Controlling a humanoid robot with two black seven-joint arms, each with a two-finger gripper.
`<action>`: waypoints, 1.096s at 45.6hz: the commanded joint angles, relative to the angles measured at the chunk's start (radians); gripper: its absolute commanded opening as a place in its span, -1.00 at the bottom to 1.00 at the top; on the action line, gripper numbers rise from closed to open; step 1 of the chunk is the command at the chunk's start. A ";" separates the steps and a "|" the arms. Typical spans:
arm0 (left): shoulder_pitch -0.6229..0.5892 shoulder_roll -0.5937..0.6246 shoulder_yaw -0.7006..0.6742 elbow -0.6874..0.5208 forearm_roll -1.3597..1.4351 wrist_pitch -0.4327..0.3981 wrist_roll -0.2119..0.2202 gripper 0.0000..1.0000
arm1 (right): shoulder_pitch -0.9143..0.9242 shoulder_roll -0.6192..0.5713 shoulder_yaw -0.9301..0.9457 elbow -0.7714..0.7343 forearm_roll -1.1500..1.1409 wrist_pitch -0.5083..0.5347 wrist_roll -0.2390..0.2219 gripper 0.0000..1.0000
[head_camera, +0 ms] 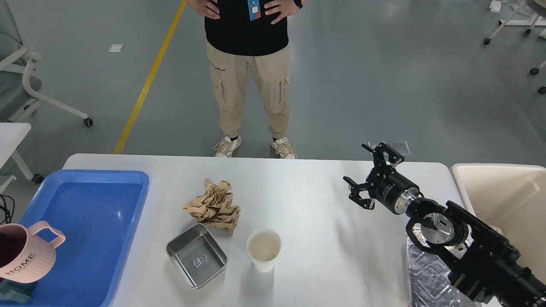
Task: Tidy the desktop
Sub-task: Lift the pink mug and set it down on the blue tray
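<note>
Only the head view here. White desktop [307, 204] fills the lower half, far edge toward a person [247, 72] standing behind it with hands on hips.

Blue tray [85, 200] at the left end, mostly bare inside. Pink mug [25, 260] marked HOME down at the tray's near left corner, tilted, dark inside, contents hard to tell. A bit of something teal [15, 292] just under it, cut off by the edge.

Crumpled brown paper [213, 205] near the middle. Just in front of that, a small square metal tin [196, 256], empty apart from a stamped logo on the bottom. Beside the tin, upright white paper cup [264, 249], looks empty.

Right gripper [369, 176] hanging above the right part of the desktop, fingers spread wide, nothing between them. Left gripper out of frame.

Beige bin [503, 192] off the right end, inside looks bare as far as visible. Crinkly silver foil [426, 277] at the near right, partly under the arm.
</note>
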 commanded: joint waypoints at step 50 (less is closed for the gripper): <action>0.174 -0.334 0.001 0.345 0.004 0.161 0.020 -0.84 | -0.005 -0.016 0.002 0.002 0.001 0.005 0.000 1.00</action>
